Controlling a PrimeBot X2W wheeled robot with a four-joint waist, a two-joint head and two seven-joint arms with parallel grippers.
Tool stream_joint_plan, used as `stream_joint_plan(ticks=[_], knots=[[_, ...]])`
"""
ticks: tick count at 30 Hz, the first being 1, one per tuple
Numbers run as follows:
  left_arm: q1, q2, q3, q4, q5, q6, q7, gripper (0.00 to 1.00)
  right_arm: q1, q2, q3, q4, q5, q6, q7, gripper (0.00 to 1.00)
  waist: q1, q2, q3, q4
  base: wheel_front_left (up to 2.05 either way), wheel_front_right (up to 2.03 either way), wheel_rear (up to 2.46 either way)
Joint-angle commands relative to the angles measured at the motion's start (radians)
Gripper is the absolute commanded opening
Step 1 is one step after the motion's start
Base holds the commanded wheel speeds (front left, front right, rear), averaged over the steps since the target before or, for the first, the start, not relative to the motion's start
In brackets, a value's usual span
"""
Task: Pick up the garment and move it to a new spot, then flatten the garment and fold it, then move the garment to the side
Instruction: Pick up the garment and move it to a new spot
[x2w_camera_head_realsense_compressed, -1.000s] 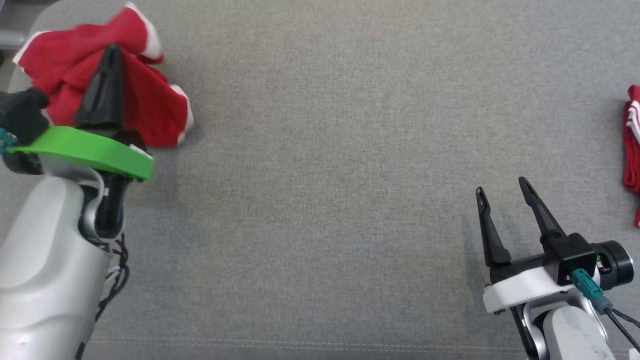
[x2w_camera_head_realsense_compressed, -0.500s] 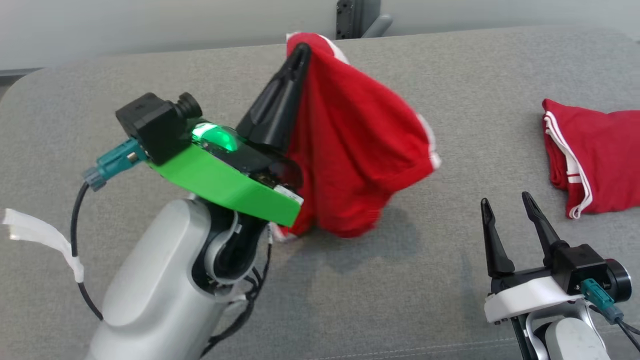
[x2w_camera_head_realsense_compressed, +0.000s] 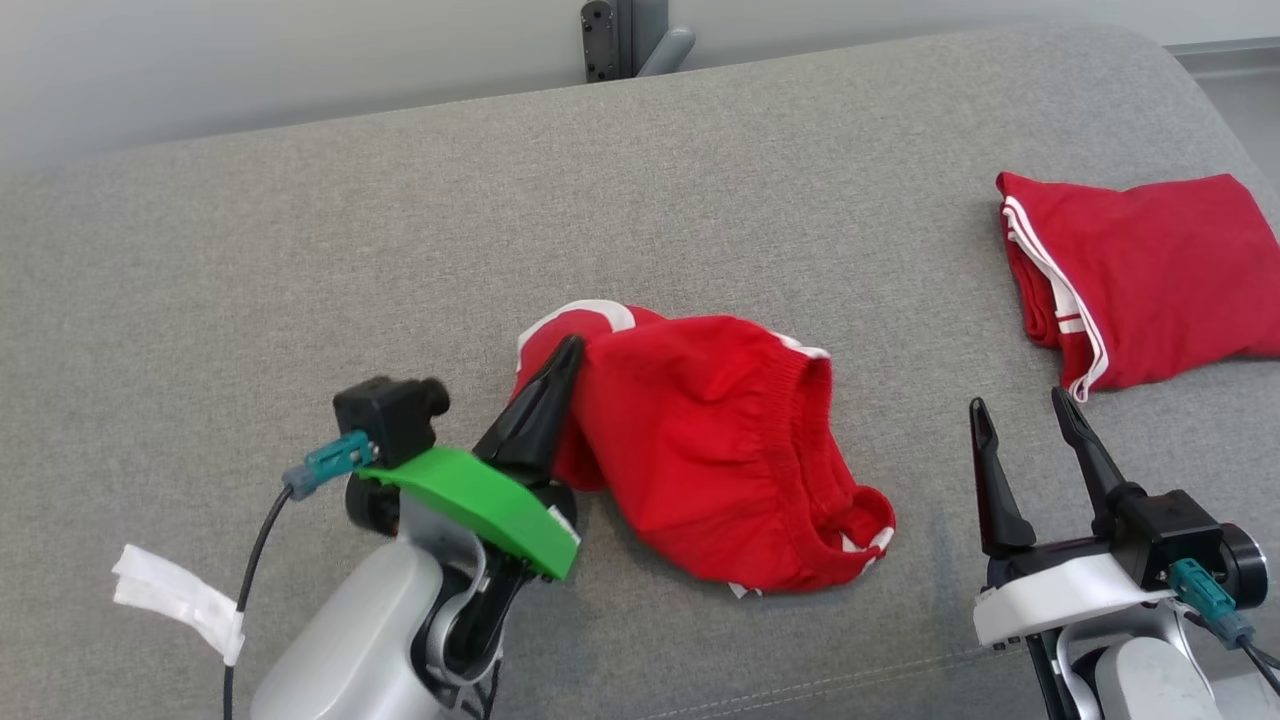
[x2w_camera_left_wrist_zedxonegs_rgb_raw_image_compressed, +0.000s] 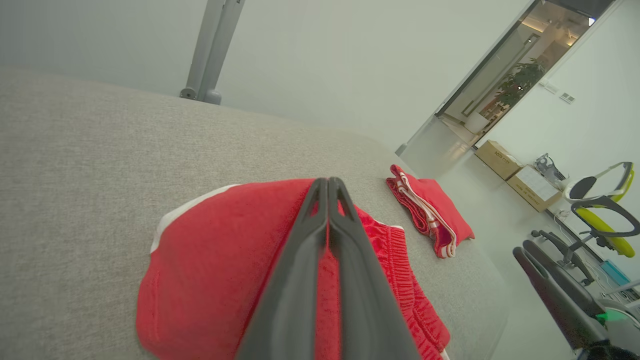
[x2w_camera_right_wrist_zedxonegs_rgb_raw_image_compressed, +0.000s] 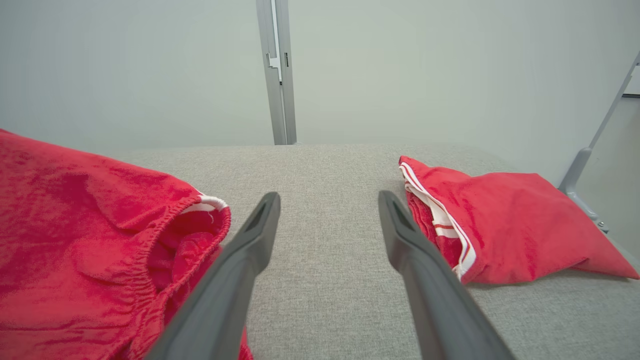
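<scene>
A crumpled red garment (x2w_camera_head_realsense_compressed: 700, 450) with white trim and an elastic waistband lies in a heap on the grey padded surface (x2w_camera_head_realsense_compressed: 300, 250), near its middle. My left gripper (x2w_camera_head_realsense_compressed: 570, 348) is shut on the heap's left edge, low over the surface, and red cloth shows on both sides of its fingers (x2w_camera_left_wrist_zedxonegs_rgb_raw_image_compressed: 305, 260) in the left wrist view, where the garment (x2w_camera_left_wrist_zedxonegs_rgb_raw_image_compressed: 225, 250) spreads beneath them. My right gripper (x2w_camera_head_realsense_compressed: 1015, 405) stands open and empty to the right of the heap, its fingers (x2w_camera_right_wrist_zedxonegs_rgb_raw_image_compressed: 250, 250) apart over bare surface, with the garment (x2w_camera_right_wrist_zedxonegs_rgb_raw_image_compressed: 75, 225) at its left.
A second red garment (x2w_camera_head_realsense_compressed: 1140, 270), folded, lies at the far right of the surface, near its rounded edge. A grey post (x2w_camera_head_realsense_compressed: 620, 35) rises behind the back edge. White tape (x2w_camera_head_realsense_compressed: 170, 595) hangs from my left arm's cable. An office chair (x2w_camera_left_wrist_zedxonegs_rgb_raw_image_compressed: 605, 200) stands off to the right.
The head camera has swung, so the whole picture shifted. My left gripper lifted the garment from the surface's far left, carried it rightward, and has lowered it onto the middle. The right gripper stayed open.
</scene>
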Motion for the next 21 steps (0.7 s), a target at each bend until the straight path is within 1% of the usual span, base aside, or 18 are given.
stream_joint_plan(ticks=[1,5,9,12,13,14,15,19,21], knots=[[0.019,0.015,0.0,0.044,0.007,-0.013,-0.014,0.0,0.004,0.0,-0.003,0.002,0.003,-0.002,-0.003,1.0,0.0001,0.0077,0.0,-0.001,0.0,0.0,0.0],[0.044,0.03,-0.023,0.21,0.032,-0.038,-0.048,0.0,0.012,-0.001,-0.008,0.009,0.003,-0.002,-0.003,1.0,0.0001,0.0077,-0.005,0.004,0.0,0.0,0.0],[0.055,0.02,-0.028,0.339,0.034,-0.057,-0.078,0.0,0.022,0.0,-0.013,0.016,-0.001,-0.002,-0.003,1.0,0.0001,0.0077,-0.018,0.022,0.0,0.0,0.0],[0.05,0.003,-0.026,0.406,0.033,-0.07,-0.097,0.0,0.025,0.0,-0.012,0.023,-0.004,-0.002,-0.003,1.0,0.0001,0.0077,-0.032,0.034,0.0,0.0,0.0],[0.046,-0.002,-0.023,0.422,0.03,-0.072,-0.103,0.23,0.024,0.0,-0.011,0.024,-0.005,-0.002,-0.003,1.0,0.0001,0.0077,-0.036,0.038,0.0,0.0,0.0],[0.041,-0.006,-0.018,0.434,0.031,-0.076,-0.108,0.76,0.025,0.0,-0.011,0.025,-0.006,-0.002,-0.003,1.0,0.0001,0.0077,-0.041,0.04,0.0,0.0,0.0],[0.037,-0.012,-0.012,0.445,0.028,-0.077,-0.114,1.0,0.026,0.0,-0.01,0.026,-0.007,-0.002,-0.003,1.0,0.0001,0.0077,-0.046,0.043,0.0,0.0,0.0],[0.033,-0.022,0.017,0.449,0.041,-0.082,-0.121,1.0,0.034,0.0,-0.012,0.031,-0.008,-0.002,-0.003,1.0,0.0001,0.0077,-0.069,0.048,0.0,0.0,0.0],[0.05,-0.017,0.046,0.422,0.062,-0.076,-0.121,1.0,0.046,0.0,-0.018,0.031,-0.007,-0.002,-0.003,1.0,0.0001,0.0077,-0.088,0.049,0.0,0.0,0.0]])
